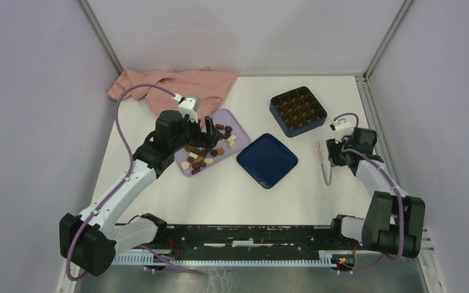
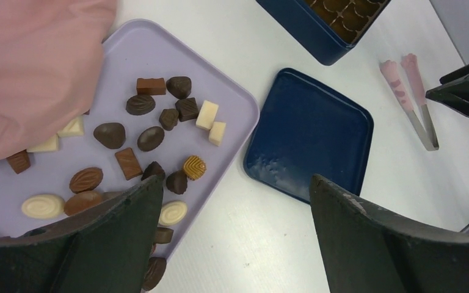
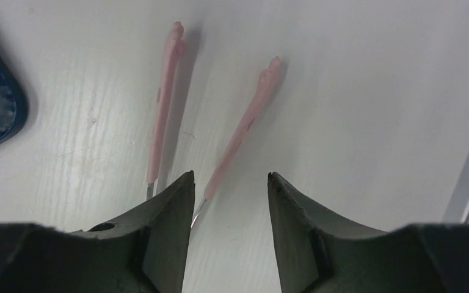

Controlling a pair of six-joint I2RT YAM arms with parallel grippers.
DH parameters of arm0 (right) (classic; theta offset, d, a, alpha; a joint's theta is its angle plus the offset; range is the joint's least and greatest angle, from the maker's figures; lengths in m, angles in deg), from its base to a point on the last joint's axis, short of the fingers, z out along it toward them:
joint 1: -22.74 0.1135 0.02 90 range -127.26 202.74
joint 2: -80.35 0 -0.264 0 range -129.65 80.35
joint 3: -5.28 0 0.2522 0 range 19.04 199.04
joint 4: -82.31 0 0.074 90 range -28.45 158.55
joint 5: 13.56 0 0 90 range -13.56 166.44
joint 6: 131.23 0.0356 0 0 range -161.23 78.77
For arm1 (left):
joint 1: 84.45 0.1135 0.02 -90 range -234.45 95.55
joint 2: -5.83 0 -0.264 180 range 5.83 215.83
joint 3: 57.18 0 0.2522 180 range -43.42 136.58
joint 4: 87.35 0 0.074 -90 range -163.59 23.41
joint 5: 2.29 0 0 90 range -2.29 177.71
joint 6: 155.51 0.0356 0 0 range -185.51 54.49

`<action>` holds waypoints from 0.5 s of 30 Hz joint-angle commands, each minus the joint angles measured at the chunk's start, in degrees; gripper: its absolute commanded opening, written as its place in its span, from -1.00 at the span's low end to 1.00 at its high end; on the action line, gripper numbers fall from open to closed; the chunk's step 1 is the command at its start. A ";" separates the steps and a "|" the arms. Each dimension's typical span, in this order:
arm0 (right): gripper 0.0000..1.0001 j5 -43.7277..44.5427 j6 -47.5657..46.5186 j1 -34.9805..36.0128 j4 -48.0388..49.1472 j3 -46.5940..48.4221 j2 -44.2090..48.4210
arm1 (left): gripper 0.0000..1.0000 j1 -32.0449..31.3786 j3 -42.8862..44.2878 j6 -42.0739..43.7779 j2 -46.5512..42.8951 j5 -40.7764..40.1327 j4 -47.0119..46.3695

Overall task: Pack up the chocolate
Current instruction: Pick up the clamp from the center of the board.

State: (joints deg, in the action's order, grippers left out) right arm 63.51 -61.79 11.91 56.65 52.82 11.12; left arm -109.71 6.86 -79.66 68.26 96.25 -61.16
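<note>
Opening step of packing, with the tongs not yet lifted. The right tool (image 3: 231, 177) sits low over the pink-tipped tongs (image 3: 244, 122), which lie on the worktop (image 1: 232, 201) to the right of the dark blue lid (image 1: 267, 160). Its jaws are half-narrowed with the left finger over the metal legs, and it cannot be told whether they bear on them. The left tool (image 2: 235, 183) hangs wide and empty over the middle of the lilac tray (image 2: 152, 52), just left of the lid. All the chocolate (image 2: 151, 138) lies loose on that tray, and none is seen in the box (image 1: 279, 117) beyond the lid.

The next move likely calls for a firm, centred pinch on both legs, then a straight lift.

Clearances: a pink cloth (image 1: 171, 85) overlaps the tray's side farthest from the lid. Bare worktop separates lid and tongs, but the enclosure's rail runs close on the tongs' other side.
</note>
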 commanded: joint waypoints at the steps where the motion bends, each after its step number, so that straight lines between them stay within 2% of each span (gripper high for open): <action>1: 0.00 1.57 4.87 -0.44 6.10 0.49 -4.56 | 0.88 -0.19 0.27 3.57 -2.51 -3.06 -0.10; 9: -0.10 -0.62 7.78 -0.73 6.65 1.38 -10.07 | 0.88 -0.16 -0.16 3.66 -2.89 -2.96 -0.59; 15: -0.47 -0.69 8.10 -0.80 6.40 1.29 -11.70 | 0.88 -0.18 -1.05 3.34 -3.58 2.08 -2.87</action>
State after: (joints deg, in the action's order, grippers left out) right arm 63.18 -54.93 11.36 61.46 52.82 0.30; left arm -109.71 6.75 -78.89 66.30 94.46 -60.48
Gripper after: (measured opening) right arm 0.311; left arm 0.941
